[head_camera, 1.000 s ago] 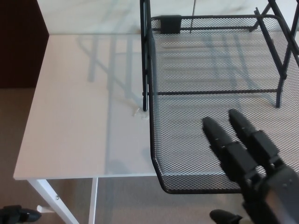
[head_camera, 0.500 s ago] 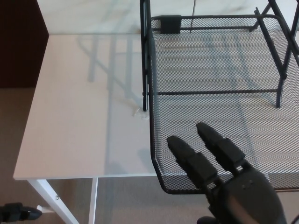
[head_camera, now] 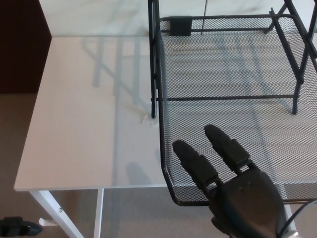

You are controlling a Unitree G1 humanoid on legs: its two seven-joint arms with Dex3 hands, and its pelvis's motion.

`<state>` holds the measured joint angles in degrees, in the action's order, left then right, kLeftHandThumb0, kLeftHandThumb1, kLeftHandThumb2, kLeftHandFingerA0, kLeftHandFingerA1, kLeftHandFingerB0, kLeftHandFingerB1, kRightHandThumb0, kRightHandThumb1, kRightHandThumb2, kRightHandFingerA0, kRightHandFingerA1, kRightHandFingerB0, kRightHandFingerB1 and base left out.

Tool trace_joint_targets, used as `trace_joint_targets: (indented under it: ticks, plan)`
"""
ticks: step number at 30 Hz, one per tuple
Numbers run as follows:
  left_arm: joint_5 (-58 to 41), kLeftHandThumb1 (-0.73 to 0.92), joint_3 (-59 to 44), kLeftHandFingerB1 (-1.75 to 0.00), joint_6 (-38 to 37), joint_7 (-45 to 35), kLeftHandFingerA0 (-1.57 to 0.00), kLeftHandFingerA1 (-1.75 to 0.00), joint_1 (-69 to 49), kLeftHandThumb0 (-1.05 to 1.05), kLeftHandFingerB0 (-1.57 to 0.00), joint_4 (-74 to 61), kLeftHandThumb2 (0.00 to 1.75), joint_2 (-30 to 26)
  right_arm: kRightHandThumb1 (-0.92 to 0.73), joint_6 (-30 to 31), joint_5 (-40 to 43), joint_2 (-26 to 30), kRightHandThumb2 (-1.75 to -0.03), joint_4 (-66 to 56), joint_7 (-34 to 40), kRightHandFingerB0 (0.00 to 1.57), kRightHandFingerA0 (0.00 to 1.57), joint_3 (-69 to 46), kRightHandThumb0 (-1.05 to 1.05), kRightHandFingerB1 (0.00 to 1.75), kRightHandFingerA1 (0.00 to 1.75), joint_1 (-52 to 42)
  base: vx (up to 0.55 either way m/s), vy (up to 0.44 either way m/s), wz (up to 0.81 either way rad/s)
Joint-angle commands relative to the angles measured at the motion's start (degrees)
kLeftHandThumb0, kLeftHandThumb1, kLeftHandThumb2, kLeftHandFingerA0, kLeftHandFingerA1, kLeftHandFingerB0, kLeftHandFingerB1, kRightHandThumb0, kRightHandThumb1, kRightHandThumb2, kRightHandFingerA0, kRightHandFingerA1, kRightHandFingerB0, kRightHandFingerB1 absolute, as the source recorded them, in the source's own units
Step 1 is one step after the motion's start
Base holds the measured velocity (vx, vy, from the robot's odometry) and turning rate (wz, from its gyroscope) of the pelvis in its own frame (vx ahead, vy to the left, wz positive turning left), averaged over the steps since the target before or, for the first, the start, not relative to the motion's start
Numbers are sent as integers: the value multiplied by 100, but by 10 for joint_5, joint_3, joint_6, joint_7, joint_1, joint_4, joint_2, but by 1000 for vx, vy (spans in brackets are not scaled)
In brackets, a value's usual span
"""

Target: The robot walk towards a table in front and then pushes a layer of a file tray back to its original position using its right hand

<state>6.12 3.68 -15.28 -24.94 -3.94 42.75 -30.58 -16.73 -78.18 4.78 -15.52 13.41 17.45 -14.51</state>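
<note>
You are looking down on a white table (head_camera: 84, 124) whose near edge runs across the lower part of the view, with brown floor (head_camera: 15, 148) below and to the left of it. The whole left half of the tabletop is bare, so there is open room there; only a tiny pale scrap (head_camera: 146, 119) lies beside the foot of the rack.

The file tray (head_camera: 228, 74) fills the right half of the view. It is a black wire-mesh shelf with a rounded rim, and you can see through the mesh to the tabletop. This shelf is pulled out toward you: its front rim (head_camera: 171, 191) hangs out past the table's near edge, over the floor. The shelf holds nothing. A small black block (head_camera: 180, 25) sits at its back left corner, and the black rods of the frame (head_camera: 154, 64) rise along its left side and cross at the upper right.

Your right hand (head_camera: 233, 188) is at the shelf's front rim, near its left front corner, over the mesh. Its two thick fingers (head_camera: 195, 161) are spread apart and stretched forward, gripping nothing; whether the palm touches the rim you cannot tell. The hand is smooth black plastic with jointed segments.

At the bottom left corner, low beside the white table leg (head_camera: 54, 210), a small dark shape (head_camera: 17, 227) shows; you cannot tell what it is.
</note>
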Motion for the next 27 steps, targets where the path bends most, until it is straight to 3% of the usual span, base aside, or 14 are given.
trace_joint_targets:
  ticks: [1,6,8,27]
  plan:
    - [6,49,-1,-46,15,-6,-62,-53,0,-53,-42,-4,78,-12,-14,56,-24,14,-56,14,33,6,0,18,-5,26,7,17,0,0,0]
    - [7,49,0,-46,20,-6,-61,-53,-2,-53,-43,-9,78,-11,-12,75,-24,23,-57,19,44,4,0,36,-5,30,17,28,0,0,0]
    - [10,49,0,-47,21,-2,-63,-53,-3,-53,-44,-10,77,-11,-13,85,-30,28,-56,22,48,6,1,46,-8,26,7,35,0,0,0]
    - [4,50,-3,-46,21,-13,-61,-53,-4,-52,-42,-22,77,-14,-13,142,-9,41,-56,54,37,1,0,74,-8,17,7,101,0,0,0]
